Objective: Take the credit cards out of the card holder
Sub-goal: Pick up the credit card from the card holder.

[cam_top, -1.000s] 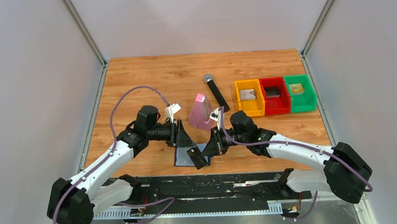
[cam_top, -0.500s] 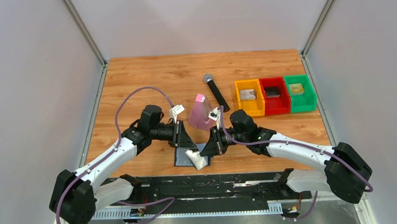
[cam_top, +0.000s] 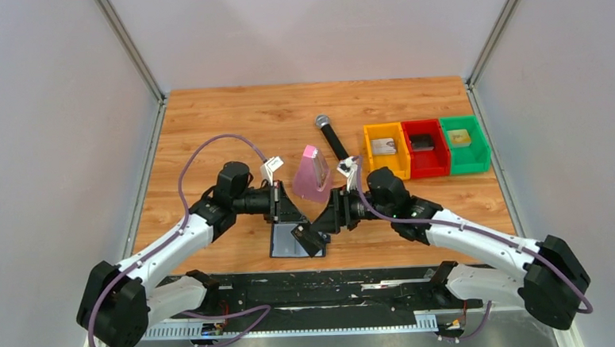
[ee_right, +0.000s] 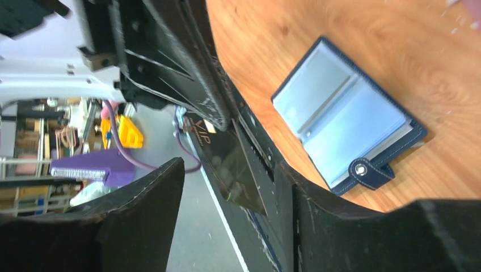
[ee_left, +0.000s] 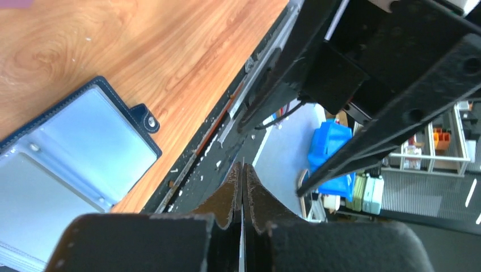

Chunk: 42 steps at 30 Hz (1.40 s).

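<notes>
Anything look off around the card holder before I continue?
Nothing spilled or damaged. The card holder lies open and flat by the table's near edge; the left hand pinches a dark card between the right hand's open fingers.

One legible mark only.

Dark card (ee_right: 232, 170), right wrist view: gold capitals "V.I.P" near its upper corner, set slantwise in the frame. The letters stand out bright on the dark face. Rest of that face is too dim to read.

Top view: the same card is too small for any lettering to show.

Left wrist view: card is edge-on, face hidden.

Flat items in orange bin (cam_top: 389, 171), red bin (cam_top: 427, 171) and green bin (cam_top: 469, 167): any print too small to tell.
</notes>
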Motion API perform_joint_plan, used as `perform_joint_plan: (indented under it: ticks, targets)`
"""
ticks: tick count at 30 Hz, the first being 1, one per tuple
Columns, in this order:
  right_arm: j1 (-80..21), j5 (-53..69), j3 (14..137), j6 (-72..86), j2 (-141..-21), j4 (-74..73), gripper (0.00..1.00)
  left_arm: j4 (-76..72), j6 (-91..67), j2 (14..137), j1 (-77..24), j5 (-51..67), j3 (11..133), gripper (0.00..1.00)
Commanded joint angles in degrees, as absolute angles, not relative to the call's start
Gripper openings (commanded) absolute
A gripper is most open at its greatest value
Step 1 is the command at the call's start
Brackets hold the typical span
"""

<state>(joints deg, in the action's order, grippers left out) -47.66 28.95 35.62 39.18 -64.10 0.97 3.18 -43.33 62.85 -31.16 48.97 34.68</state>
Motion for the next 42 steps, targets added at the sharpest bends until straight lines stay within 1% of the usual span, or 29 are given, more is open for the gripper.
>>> perform_joint_plan:
  ticks: [1, 5, 8, 11, 14, 16, 20, 27, 32, 35, 37, 38, 42]
  targets:
    - [-47.4, 20.3, 35.5, 45.3, -58.0, 2.3, 0.64, -5.1, -50.3, 60.2, -31.5, 43.5, 33.9, 0.0]
    - [-47.4, 15.4, 33.2, 49.7, -53.5, 3.5, 0.67, -10.0, -57.3, 57.0, -31.5, 37.2, 32.2, 0.0]
    - [-47.4, 15.6, 31.9, 50.3, -51.3, 6.3, 0.69, -11.5, -63.0, 52.7, -31.4, 31.7, 29.7, 0.0]
    - [-47.4, 14.3, 31.6, 52.1, -50.6, 6.1, 0.71, -13.2, -67.3, 48.7, -31.5, 26.0, 27.0, 0.0]
    - [-47.4, 13.3, 30.0, 55.3, -49.7, 8.1, 0.72, -14.0, -69.9, 43.4, -31.5, 21.8, 25.3, 0.0]
    - [-47.4, 14.7, 28.7, 57.0, -49.7, 11.5, 0.7, -14.5, -71.7, 40.2, -31.5, 19.1, 24.2, 0.0]
    - [-47.4, 17.7, 27.9, 58.8, -51.7, 17.6, 0.6, -16.1, -75.6, 35.6, -31.5, 15.2, 21.5, 0.0]
    - [-47.6, 21.3, 28.6, 61.0, -56.5, 25.6, 0.45, -15.2, -77.0, 33.6, -31.5, 15.0, 20.9, 0.0]
    - [-47.8, 21.6, 29.3, 61.3, -58.9, 27.2, 0.39, -15.3, -77.0, 32.8, -31.6, 13.9, 20.0, 0.0]
    - [-47.9, 22.3, 28.8, 62.9, -60.6, 28.8, 0.32, -16.0, -77.1, 32.4, -31.5, 13.2, 19.3, 0.0]
    - [-48.1, 21.8, 28.1, 63.3, -60.7, 29.1, 0.32, -15.5, -77.0, 31.9, -31.5, 12.7, 19.3, 0.0]
    - [-48.1, 21.4, 27.7, 63.4, -60.5, 29.5, 0.3, -15.1, -76.8, 31.7, -31.5, 12.2, 19.3, 0.0]
    - [-48.1, 20.6, 27.3, 62.8, -59.7, 29.6, 0.13, -13.3, -75.9, 30.8, -31.6, 11.1, 19.5, 0.0]
